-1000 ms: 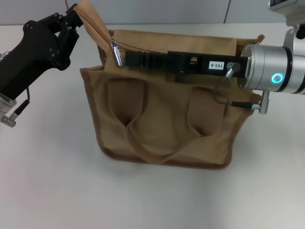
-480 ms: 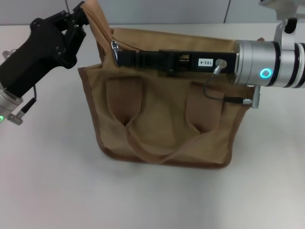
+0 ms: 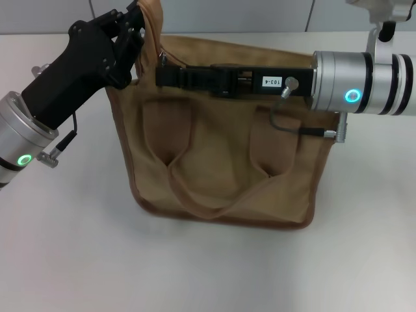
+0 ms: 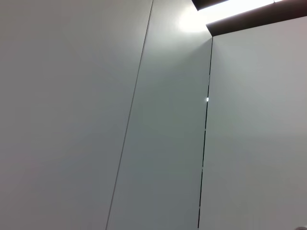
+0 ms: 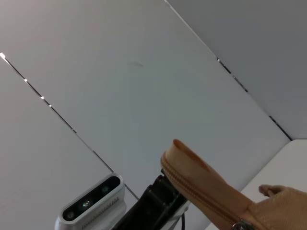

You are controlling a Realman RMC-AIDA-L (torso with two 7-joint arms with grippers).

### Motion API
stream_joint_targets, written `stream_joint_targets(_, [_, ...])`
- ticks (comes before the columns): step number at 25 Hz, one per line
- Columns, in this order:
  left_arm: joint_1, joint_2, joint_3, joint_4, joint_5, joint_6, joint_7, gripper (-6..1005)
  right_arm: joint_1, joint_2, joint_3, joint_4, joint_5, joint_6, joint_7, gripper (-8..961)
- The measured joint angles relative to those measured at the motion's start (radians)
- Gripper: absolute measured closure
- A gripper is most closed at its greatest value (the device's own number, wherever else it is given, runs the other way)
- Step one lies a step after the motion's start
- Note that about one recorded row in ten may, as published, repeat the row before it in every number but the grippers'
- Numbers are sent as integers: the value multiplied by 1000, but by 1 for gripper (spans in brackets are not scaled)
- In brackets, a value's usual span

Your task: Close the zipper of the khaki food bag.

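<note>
1. Pinching the raised end of the zipper point(image 3: 151, 14), left gripper point(image 3: 138, 19) has its jaws clamped at the khaki food bag's point(image 3: 221, 162) upper left corner.
2. Right gripper point(image 3: 162, 73) lies along the bag's top; jaws at the slider, cannot tell whether together.
3. Bag stands upright on the white table point(image 3: 78, 247).

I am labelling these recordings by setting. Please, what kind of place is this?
Probably an indoor lab or test room: a plain white table, bare grey wall panels, and only the khaki food bag between the two arms, the left tool holding its end.
</note>
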Motion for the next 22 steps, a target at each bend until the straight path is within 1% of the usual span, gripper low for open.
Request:
stream_joint_targets(10, [-6,-2,-2,-32,-5,2,11,973,11,0,-10,22,24,18,-25,501])
stream_joint_targets(13, [-16,-2,-4,-75,-11,1,54,973,11,0,-13,24,26,17,-25,501])
stream_joint_targets(16, [-26,-2,-13,-116,-12,-6,99,973,12,0,-13,25,33,18,-25,501])
stream_joint_targets(22, [-17,-2,-46,-123,-12,0,95,973,10,0,-13,28,41,30,-27,501])
